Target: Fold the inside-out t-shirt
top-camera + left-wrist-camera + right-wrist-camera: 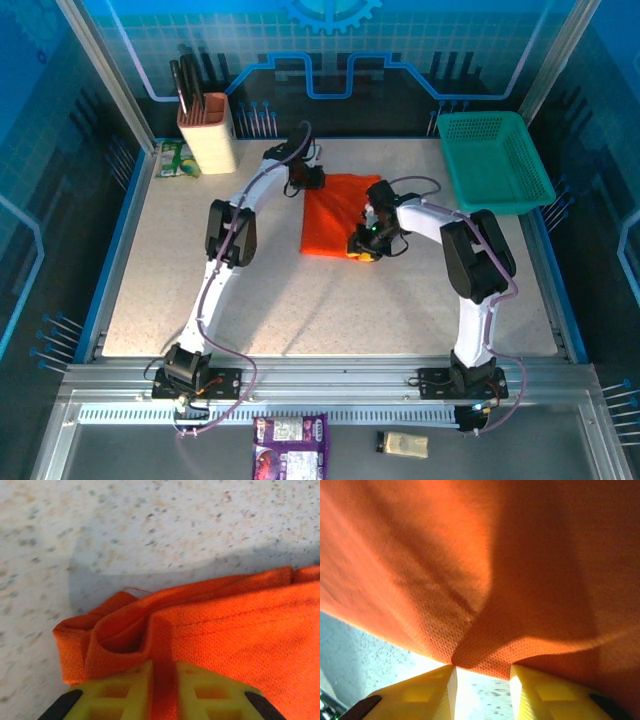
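**Both arms bend in over the speckled table to meet at the inside-out t-shirt.** It lies as a compact orange rectangle on the far half of the table, well apart from the teal basket at the far right corner.

The left arm rises from its base, elbows at mid-table and stretches to the cloth's far left corner, where the left gripper points down. The right arm doubles back at its elbow and sets the right gripper on the near right edge.

The left wrist camera gives detail the overhead view is too distant to show — a rumpled, doubled corner of the t-shirt with a stitched hem. A strip of that cloth runs between the yellow fingers, which are still partly open.

From the right wrist, the t-shirt looms close over the fingers, its lower edge draped across their tips. The jaws stand partly apart with bright table between them — whether they have any cloth pinched cannot be told.

Seen close, the fabric is a fine mesh knit, plain bright orange, creased where it is gathered.
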`<state>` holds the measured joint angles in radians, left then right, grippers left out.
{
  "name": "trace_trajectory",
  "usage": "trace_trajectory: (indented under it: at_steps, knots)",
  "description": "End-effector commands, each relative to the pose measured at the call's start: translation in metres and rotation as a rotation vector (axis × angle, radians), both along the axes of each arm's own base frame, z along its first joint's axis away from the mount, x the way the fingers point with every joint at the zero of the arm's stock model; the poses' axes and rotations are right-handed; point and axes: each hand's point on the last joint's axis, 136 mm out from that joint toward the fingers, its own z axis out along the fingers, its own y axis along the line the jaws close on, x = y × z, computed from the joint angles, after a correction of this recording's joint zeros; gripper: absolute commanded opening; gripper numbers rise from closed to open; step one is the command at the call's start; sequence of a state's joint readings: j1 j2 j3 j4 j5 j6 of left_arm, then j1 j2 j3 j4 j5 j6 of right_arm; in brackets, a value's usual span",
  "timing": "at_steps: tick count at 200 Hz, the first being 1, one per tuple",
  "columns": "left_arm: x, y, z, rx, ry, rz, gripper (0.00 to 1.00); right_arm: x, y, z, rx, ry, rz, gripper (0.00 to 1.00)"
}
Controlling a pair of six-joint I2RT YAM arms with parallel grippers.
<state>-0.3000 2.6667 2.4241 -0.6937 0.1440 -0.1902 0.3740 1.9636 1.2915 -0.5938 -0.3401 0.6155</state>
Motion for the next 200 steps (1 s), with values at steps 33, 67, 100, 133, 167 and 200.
trace_trajectory:
  at_steps: [33,67,100,133,167,200]
  knots:
    - [-0.082,0.040,-0.004,0.057,0.207,0.136,0.20,0.011,-0.069,0.048,-0.134,-0.126,-0.087,0.35]
    - [-0.140,0.051,-0.002,-0.016,0.271,0.258,0.23,-0.007,-0.022,0.070,0.028,-0.156,-0.013,0.35]
    - [-0.197,0.054,0.003,-0.090,0.318,0.320,0.25,-0.052,0.044,0.077,0.194,-0.096,0.155,0.35]
    - [-0.240,0.049,0.005,-0.116,0.357,0.319,0.26,-0.087,0.069,0.057,0.184,-0.044,0.224,0.35]
    - [-0.257,0.050,0.028,-0.144,0.318,0.319,0.29,-0.106,0.059,0.020,0.081,0.007,0.230,0.35]
    - [-0.252,0.058,0.048,-0.092,0.263,0.304,0.30,-0.122,0.020,-0.012,-0.089,0.045,0.212,0.34]
